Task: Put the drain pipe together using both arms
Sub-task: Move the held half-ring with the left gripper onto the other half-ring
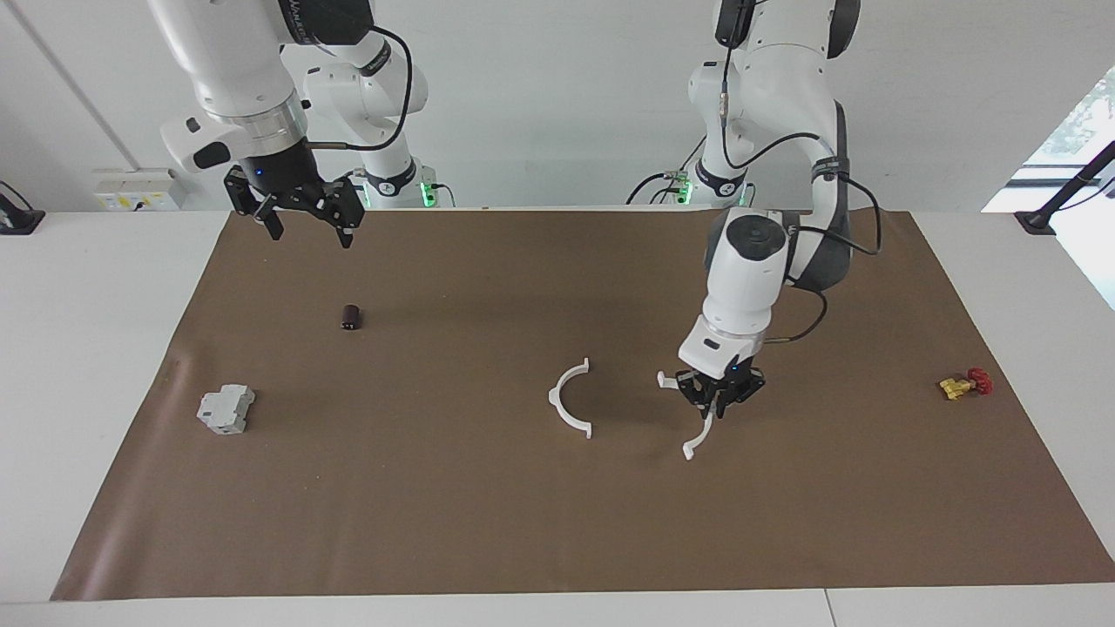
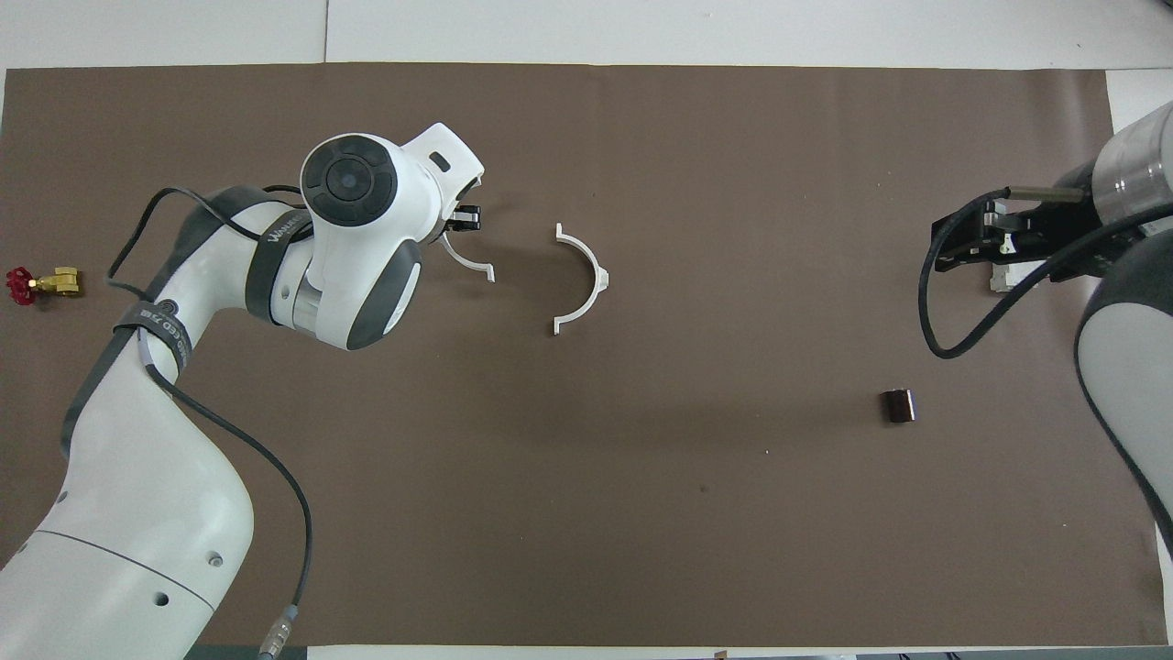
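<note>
- While one white half-ring (image 1: 571,398) lies flat near the middle of the brown mat (image 1: 557,522), the other half-ring (image 1: 697,418) is held by the left gripper (image 1: 719,394), whose fingers are closed on the middle of its arc.
- The held half-ring is kept low over the mat, beside the lying one toward the left arm's end, with a clear gap between them and their open sides facing each other.
- The pickup is judged done; the closing of the gap, the matching of the end tabs and the joining into a ring are judged left.
- The right gripper (image 1: 305,213) is held high over the right arm's end of the mat, fingers spread and empty, waiting.
- A small dark cylinder (image 1: 350,317), a grey boxy block (image 1: 226,409) and a red-and-yellow valve (image 1: 962,383) are left untouched toward the mat's short edges.
</note>
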{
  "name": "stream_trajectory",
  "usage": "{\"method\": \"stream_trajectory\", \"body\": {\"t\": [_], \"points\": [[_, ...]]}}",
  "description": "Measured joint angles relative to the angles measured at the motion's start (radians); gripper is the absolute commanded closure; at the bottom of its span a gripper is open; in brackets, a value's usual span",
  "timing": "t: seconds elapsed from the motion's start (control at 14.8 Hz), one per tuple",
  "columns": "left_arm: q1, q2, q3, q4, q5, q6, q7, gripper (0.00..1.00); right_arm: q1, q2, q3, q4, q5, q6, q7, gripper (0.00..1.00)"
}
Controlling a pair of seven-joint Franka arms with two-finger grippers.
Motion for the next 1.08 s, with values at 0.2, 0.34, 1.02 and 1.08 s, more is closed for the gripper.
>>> {"method": "stream_trajectory", "body": {"t": [0.2,0.34,1.02,1.08], "points": [[-0.029,0.035,0.000,0.018,0.000,0.004,-0.016,1.00,0.000,-0.034,-0.001,-0.050,-0.001,0.009,-0.008,0.00],[-0.035,0.040,0.001,0.024,0.000,0.020,-0.025,1.00,0.000,-0.056,-0.014,-0.070,-0.001,0.019,-0.010,0.00],[-0.109,0.042,0.001,-0.020,0.006,0.025,-0.041,1.00,-0.001,-0.080,-0.055,-0.093,-0.001,0.025,-0.082,0.00],[-0.114,0.042,0.001,-0.028,0.006,0.026,-0.041,1.00,0.000,-0.078,-0.054,-0.094,-0.001,0.025,-0.082,0.00]]}}
